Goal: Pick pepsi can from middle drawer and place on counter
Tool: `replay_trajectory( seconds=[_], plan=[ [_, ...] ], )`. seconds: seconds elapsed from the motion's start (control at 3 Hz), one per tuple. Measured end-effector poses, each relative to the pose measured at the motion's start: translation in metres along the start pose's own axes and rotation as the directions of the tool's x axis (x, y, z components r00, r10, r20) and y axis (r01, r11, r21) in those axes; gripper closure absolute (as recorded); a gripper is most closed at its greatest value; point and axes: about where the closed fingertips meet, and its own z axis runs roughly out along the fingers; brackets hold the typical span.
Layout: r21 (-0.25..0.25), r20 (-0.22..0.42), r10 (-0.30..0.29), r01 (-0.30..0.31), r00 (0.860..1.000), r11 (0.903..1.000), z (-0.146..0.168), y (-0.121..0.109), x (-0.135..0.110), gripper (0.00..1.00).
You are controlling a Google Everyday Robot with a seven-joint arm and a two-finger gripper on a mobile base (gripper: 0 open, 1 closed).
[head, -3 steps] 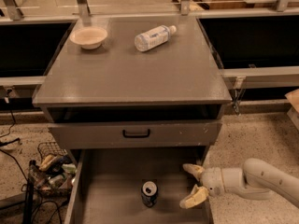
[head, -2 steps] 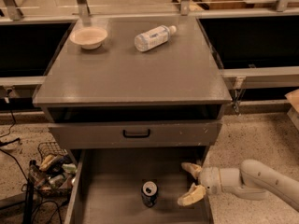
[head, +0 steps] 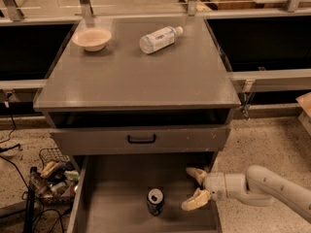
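Note:
The pepsi can (head: 155, 201) stands upright on the floor of the pulled-out middle drawer (head: 116, 203), near its centre, silver top facing up. My gripper (head: 193, 188) reaches in from the right over the drawer's right side, a short way to the right of the can and not touching it. Its two tan fingers are spread apart, one toward the back and one toward the front, with nothing between them. Above the drawers lies the grey counter (head: 131, 76).
On the counter sit a tan bowl (head: 92, 38) at the back left and a clear plastic bottle (head: 159, 39) lying on its side. A shut drawer front with a black handle (head: 141, 139) is above the open drawer. A wire basket of clutter (head: 51, 176) sits on the floor left.
My gripper has shifted slightly left toward the can. The can, bottle and bowl have not moved.

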Motion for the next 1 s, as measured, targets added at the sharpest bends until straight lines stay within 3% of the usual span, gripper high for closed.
replay_trajectory(
  seconds=[0.67, 1.0],
  plan=[
    [-0.086, 0.098, -0.061, 0.069, 0.993, 0.9939, 0.043, -0.007, -0.009, 0.00],
    [-0.089, 0.105, -0.053, 0.063, 0.993, 0.9940, 0.043, -0.007, -0.005, 0.00]
  ],
)
